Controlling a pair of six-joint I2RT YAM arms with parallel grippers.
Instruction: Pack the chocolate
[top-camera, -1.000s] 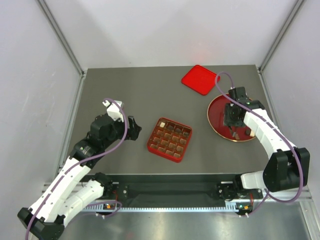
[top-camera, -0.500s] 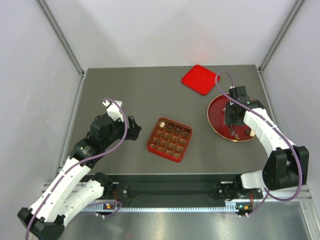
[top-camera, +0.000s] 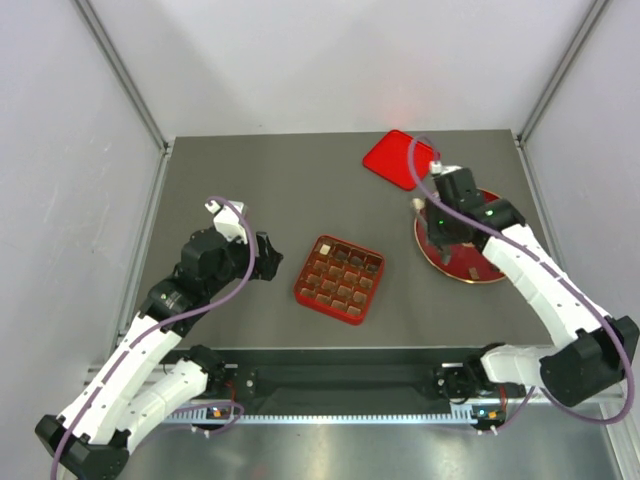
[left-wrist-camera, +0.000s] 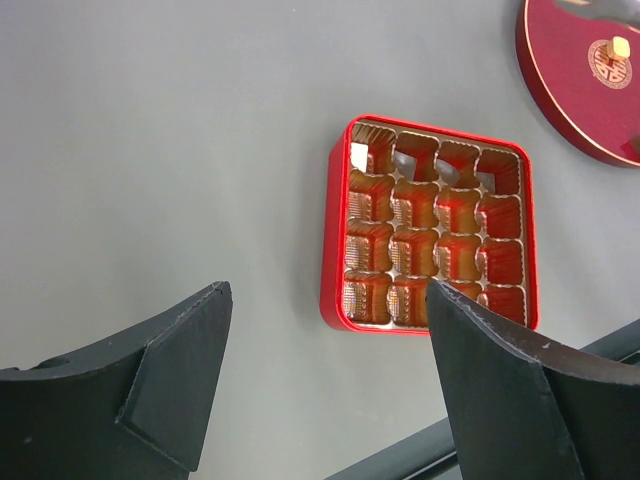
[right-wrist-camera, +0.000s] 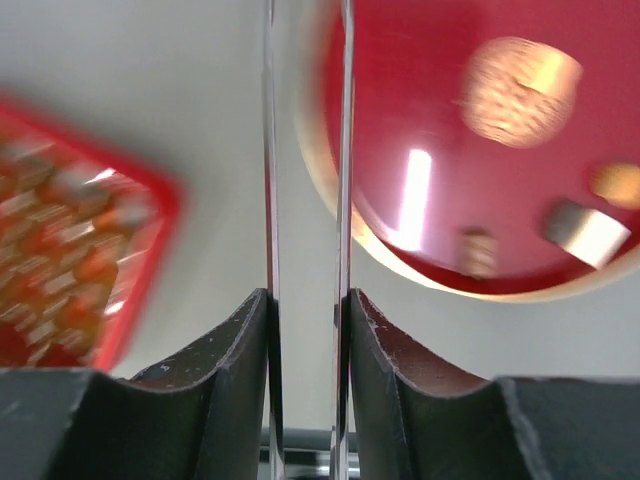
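The red gridded tray (top-camera: 339, 280) lies mid-table, with a cream chocolate (top-camera: 325, 246) in its far-left corner cell and several dark pieces in other cells. The left wrist view shows the same tray (left-wrist-camera: 430, 225) and cream piece (left-wrist-camera: 359, 155). My left gripper (top-camera: 268, 255) hangs open to the left of the tray, empty (left-wrist-camera: 328, 292). My right gripper (top-camera: 420, 205) hovers over the left rim of the round red plate (top-camera: 480, 268). Its jaws (right-wrist-camera: 305, 150) stand narrow, and a small cream piece shows at their tips from above. Loose chocolates (right-wrist-camera: 587, 232) remain on the plate (right-wrist-camera: 430, 120).
The flat red lid (top-camera: 400, 158) lies at the back, just behind the right gripper. Grey walls close in the table on three sides. The arm bases and a black rail run along the near edge.
My right gripper has narrowed its jaws, lifted off the plate's middle and swung left and back to the plate's left rim. The left arm has not moved.
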